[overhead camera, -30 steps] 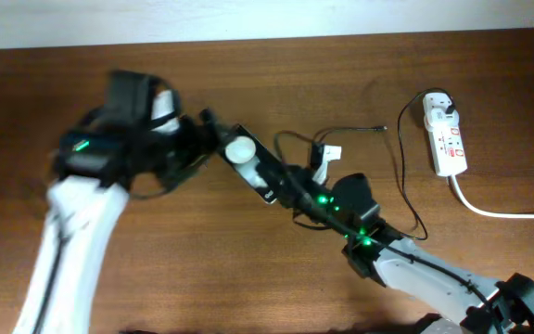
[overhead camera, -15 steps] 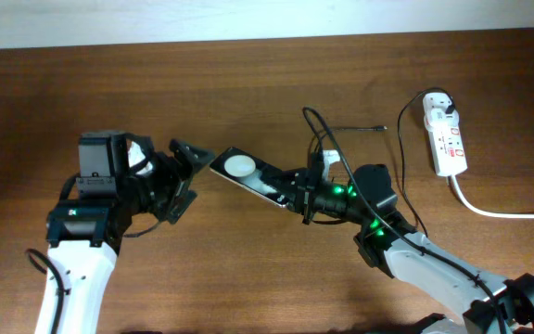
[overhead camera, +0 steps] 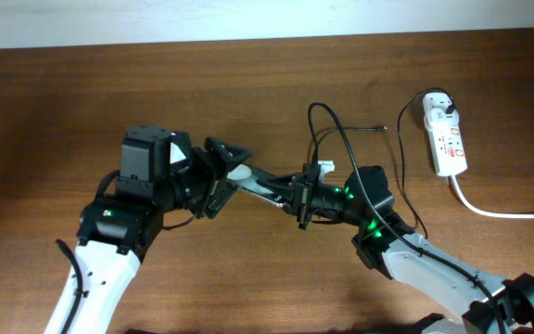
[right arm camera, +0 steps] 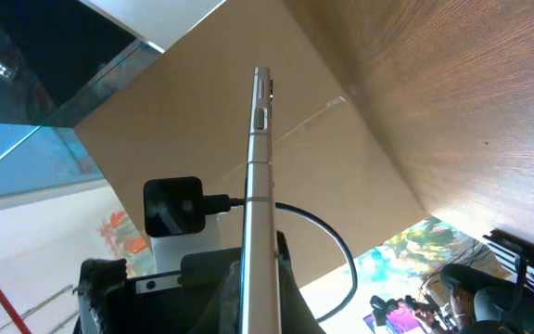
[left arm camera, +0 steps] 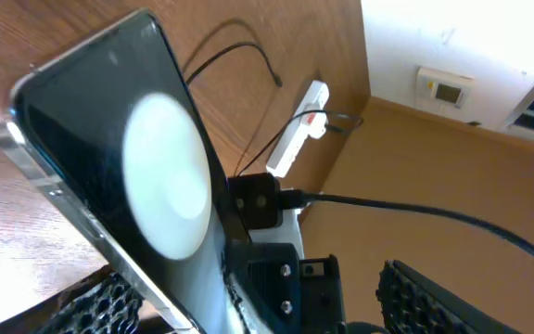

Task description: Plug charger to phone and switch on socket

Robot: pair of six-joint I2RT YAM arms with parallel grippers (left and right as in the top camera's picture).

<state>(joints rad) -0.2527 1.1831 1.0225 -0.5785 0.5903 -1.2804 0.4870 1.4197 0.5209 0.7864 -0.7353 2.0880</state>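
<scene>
The phone point(overhead camera: 263, 183) is a black slab with a white round glare spot, held off the table between both arms. My right gripper point(overhead camera: 297, 198) is shut on its right end; the right wrist view shows the phone point(right arm camera: 260, 167) edge-on between those jaws point(right arm camera: 262, 297). My left gripper point(overhead camera: 225, 170) is open, its fingers on either side of the phone's left end. In the left wrist view the phone's glossy face point(left arm camera: 128, 158) fills the left side. The charger's thin black cable point(overhead camera: 327, 119) loops behind, its connector tip point(overhead camera: 383, 129) lying free. Its white plug point(overhead camera: 440, 104) sits in the socket strip point(overhead camera: 450, 141).
The strip's thick white cord point(overhead camera: 499, 211) runs off to the right edge. More black cable point(overhead camera: 402, 176) trails down beside my right arm. The strip point(left arm camera: 304, 119) and cable tip point(left arm camera: 276, 79) also show in the left wrist view. A pale wall borders the table's far edge.
My left arm has swung right and its open fingers have come around the phone's left end. My right gripper has kept its hold on the phone.
</scene>
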